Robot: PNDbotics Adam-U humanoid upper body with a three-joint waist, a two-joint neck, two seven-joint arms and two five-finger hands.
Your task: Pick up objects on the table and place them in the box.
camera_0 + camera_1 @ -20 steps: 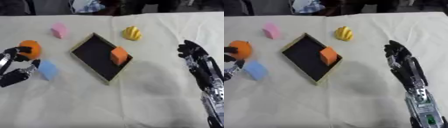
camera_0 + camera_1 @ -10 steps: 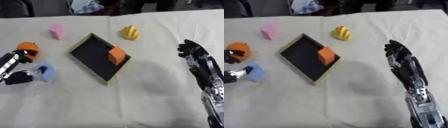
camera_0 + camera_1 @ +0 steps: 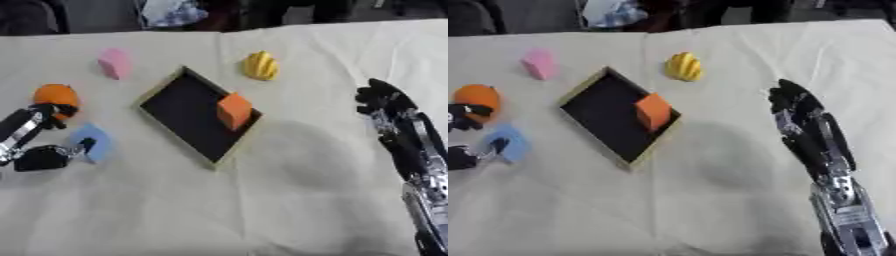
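The box (image 3: pixel 179 114), a shallow black tray with a wooden rim, lies askew at the table's middle with an orange block (image 3: pixel 234 111) inside, against its right rim. On the cloth lie a pink block (image 3: pixel 115 63), a yellow ribbed object (image 3: pixel 261 65), an orange ball (image 3: pixel 54 95) and a light blue block (image 3: pixel 93 142). My left hand (image 3: pixel 24 131) comes in at the left edge, open. Its upper fingers reach by the orange ball and its thumb tip touches the blue block's left side. My right hand (image 3: pixel 802 112) rests open at the right, fingers up, holding nothing.
A cream cloth (image 3: pixel 289 200) covers the table, with bare cloth in front of the box and between box and right hand. Dark shapes and a pale bundle (image 3: pixel 173 11) sit beyond the far edge.
My left hand has edged slightly down and toward the blue block. The blocks, ball and right hand have stayed put.
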